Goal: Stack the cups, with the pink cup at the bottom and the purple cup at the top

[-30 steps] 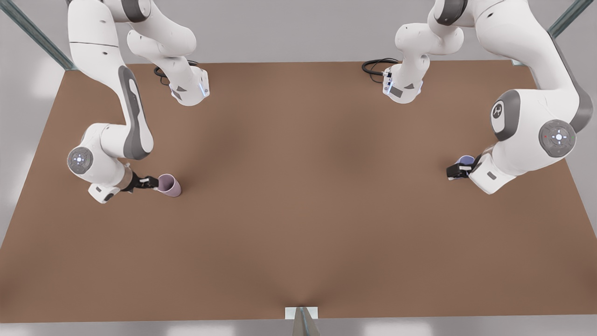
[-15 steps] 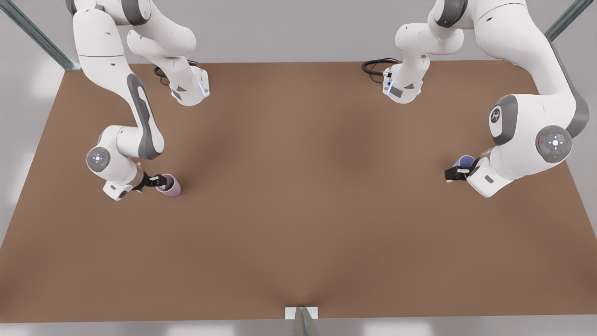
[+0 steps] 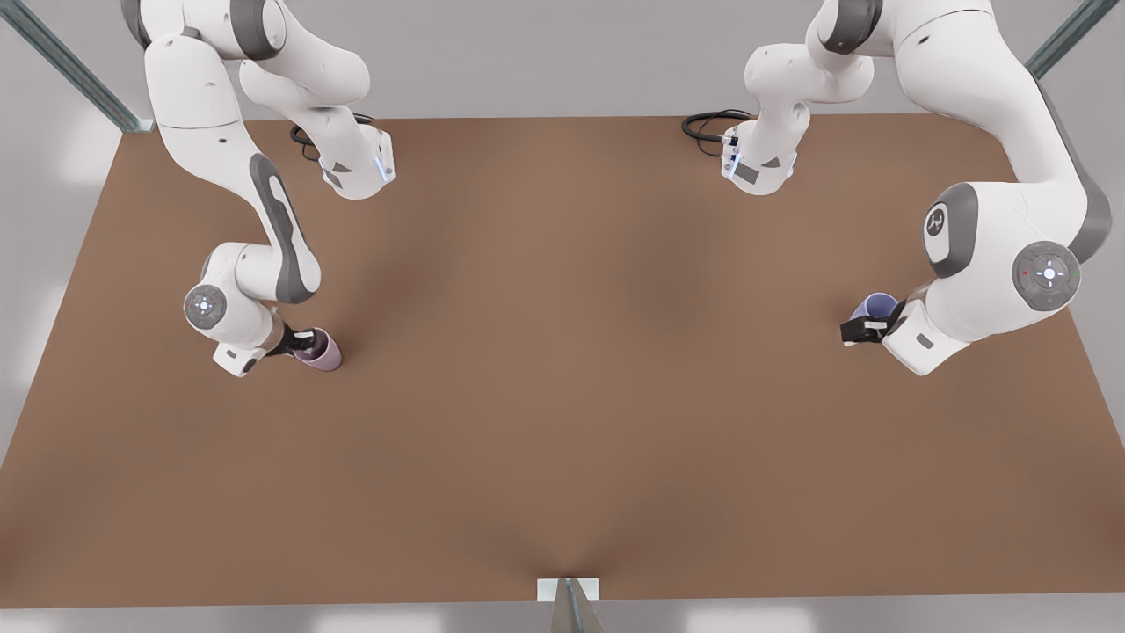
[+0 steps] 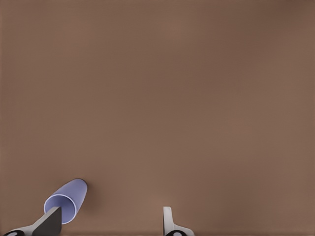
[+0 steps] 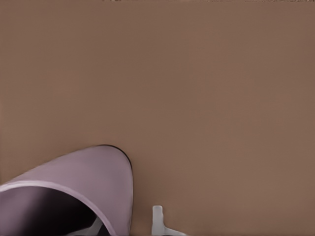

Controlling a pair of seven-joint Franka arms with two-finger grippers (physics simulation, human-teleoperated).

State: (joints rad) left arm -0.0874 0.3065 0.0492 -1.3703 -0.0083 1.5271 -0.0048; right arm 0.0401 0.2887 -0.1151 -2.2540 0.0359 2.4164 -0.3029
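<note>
We judge both cups light, stiff and smooth-walled, best pinched across the rim. Our right gripper [image 3: 303, 340] straddles the pink cup's [image 3: 321, 350] wall, fingers apart, at the table's [image 3: 562, 396] nine o'clock. Our left gripper [image 3: 866, 326], also spread, sits beside the purple cup [image 3: 876, 305] at three o'clock.

No readable text, number or brand name appeared on any surface. The sole sign was a small white emblem on the dark grey joint cover [image 3: 939, 221] of the arm on the front view's right, above and behind that arm's jaws; its form could not be made out. The cups and table carried no markings.
</note>
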